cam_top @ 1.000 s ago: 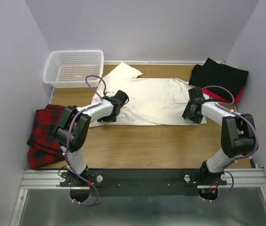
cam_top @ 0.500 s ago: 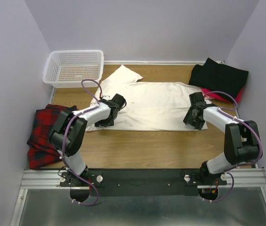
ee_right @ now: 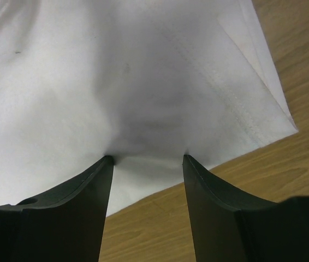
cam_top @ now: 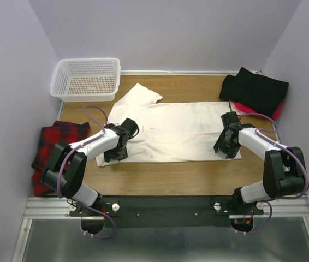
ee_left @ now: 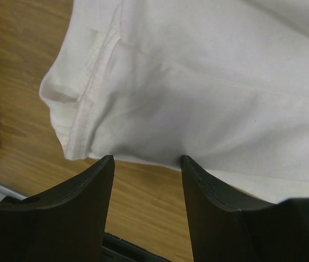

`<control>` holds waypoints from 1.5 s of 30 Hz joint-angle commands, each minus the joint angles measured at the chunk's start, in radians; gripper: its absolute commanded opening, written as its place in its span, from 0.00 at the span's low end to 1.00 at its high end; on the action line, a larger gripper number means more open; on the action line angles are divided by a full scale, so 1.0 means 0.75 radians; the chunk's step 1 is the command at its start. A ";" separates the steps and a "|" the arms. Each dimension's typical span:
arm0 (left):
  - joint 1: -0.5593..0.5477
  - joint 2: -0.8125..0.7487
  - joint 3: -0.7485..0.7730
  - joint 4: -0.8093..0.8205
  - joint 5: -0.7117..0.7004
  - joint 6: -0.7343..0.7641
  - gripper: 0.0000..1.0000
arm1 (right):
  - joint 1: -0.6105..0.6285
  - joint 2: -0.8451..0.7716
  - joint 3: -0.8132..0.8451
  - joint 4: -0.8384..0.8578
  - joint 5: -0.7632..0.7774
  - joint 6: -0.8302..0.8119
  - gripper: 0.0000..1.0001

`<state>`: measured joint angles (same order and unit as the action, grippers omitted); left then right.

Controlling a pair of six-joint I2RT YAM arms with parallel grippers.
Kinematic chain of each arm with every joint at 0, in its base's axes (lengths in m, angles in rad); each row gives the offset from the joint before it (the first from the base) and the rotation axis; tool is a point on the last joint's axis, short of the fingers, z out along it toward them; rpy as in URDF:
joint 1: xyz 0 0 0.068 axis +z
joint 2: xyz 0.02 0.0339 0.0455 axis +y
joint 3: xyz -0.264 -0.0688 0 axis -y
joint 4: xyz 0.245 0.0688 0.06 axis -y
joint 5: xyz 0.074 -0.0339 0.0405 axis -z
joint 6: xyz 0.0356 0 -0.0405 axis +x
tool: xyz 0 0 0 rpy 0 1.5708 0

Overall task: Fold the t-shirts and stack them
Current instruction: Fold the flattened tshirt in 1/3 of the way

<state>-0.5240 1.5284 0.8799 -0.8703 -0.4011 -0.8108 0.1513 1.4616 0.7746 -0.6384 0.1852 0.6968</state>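
From above, the cream-white t-shirt (cam_top: 182,131) lies spread flat across the middle of the wooden table (cam_top: 187,177), one sleeve turned up toward the white plastic basket (cam_top: 83,61) at upper left. The black t-shirt (cam_top: 255,90) sits folded at upper right on top of the red t-shirt (cam_top: 265,113), of which only an edge peeks out. A red-and-black plaid cloth (cam_top: 53,147) lies at the left edge. The left gripper (cam_top: 110,158) rests on the white shirt's lower left corner, the right gripper (cam_top: 225,151) on its lower right corner. Plain walls close the table in on three sides, so sideways room looks tight. In the left wrist view, the left gripper (ee_left: 146,159) has its jaws apart, tips down on the shirt's near edge beside a stitched hem (ee_left: 83,109), with bare wood (ee_left: 23,82) to the left. In the right wrist view, the right gripper (ee_right: 148,158) is likewise spread, not clenched, and the cloth puckers between its tips near the hemmed corner (ee_right: 263,103). The shirt looks light, limp and thin; it should slide easily on smooth wood and sag if lifted. The doubled hems and corners seem the firmest places to pinch.
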 commanded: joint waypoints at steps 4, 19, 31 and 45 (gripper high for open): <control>-0.005 -0.180 0.058 -0.204 -0.017 -0.097 0.59 | 0.001 -0.208 0.051 -0.245 0.027 0.071 0.61; 0.158 0.003 0.463 0.092 -0.126 0.113 0.60 | 0.011 -0.043 0.501 -0.033 -0.138 -0.131 0.61; 0.392 0.202 0.406 0.322 -0.009 0.281 0.59 | 0.146 0.139 0.546 0.101 -0.186 -0.178 0.61; 0.414 0.306 0.408 0.383 0.062 0.335 0.38 | 0.191 0.141 0.489 0.111 -0.120 -0.113 0.61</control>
<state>-0.2214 1.7512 1.1782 -0.6067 -0.3794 -0.5800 0.2890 1.5742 1.1545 -0.5697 0.0635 0.5907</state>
